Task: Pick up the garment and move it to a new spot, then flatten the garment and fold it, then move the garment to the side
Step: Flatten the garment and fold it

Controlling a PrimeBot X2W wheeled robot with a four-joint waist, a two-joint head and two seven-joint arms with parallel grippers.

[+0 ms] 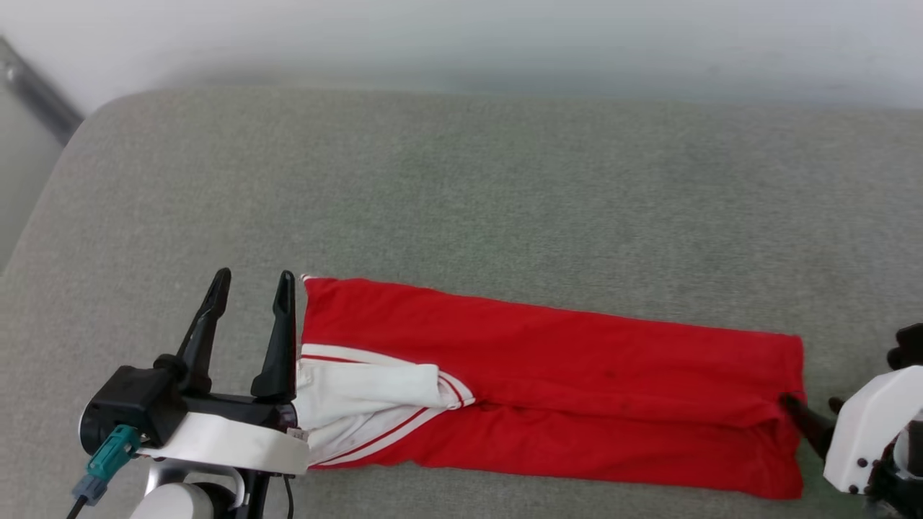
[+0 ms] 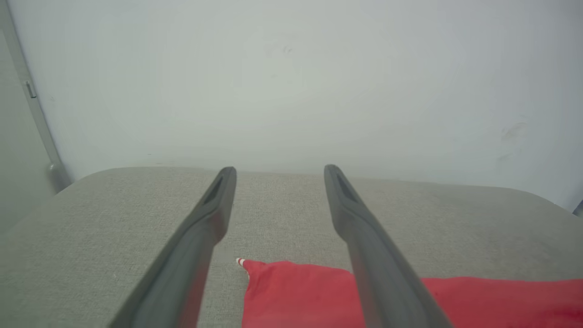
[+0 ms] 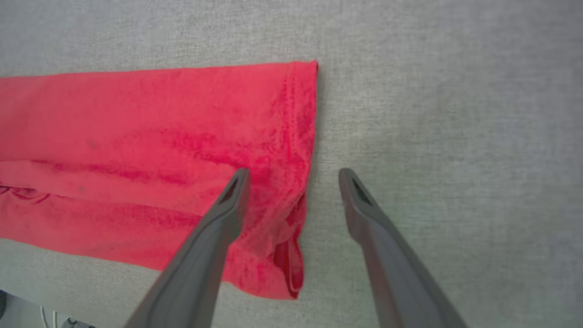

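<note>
At the lower left of the head view, your left arm is held well above the cushion (image 1: pixel 461 180). Its pale forearm lies across the corner, and the left pincer (image 1: pixel 254 274) points away from you toward the wall (image 1: pixel 461 36). Its two fingers stand wide apart and hold nothing. The inner finger (image 1: pixel 281 339) runs along the left end of the garment (image 1: pixel 577 375), just beside the white sleeve (image 1: pixel 368 382). It does not actually brush the cloth. In the left wrist view the fingers hang above the cushion, and the garment's striped corner lies between them, nearer the wrist.

At the lower right, your right arm shows at the frame's edge as a white wrist housing. The right pincer (image 1: pixel 811 401) points leftward at the garment's right end. It too is spread wide and grips nothing. In the right wrist view one finger (image 3: pixel 214 241) lies over the red hem (image 3: pixel 300 136) and the other is over bare cushion, so the hem's edge falls between them.

The garment lies on the near part of the cushion as a long, narrow red band, running left to right between the two pincers. It is folded lengthwise, with a crease down its middle. The white sleeve, with its red stripes, rests on top at the left end. The right end is a straight hem, a little rumpled at its near corner.
</note>
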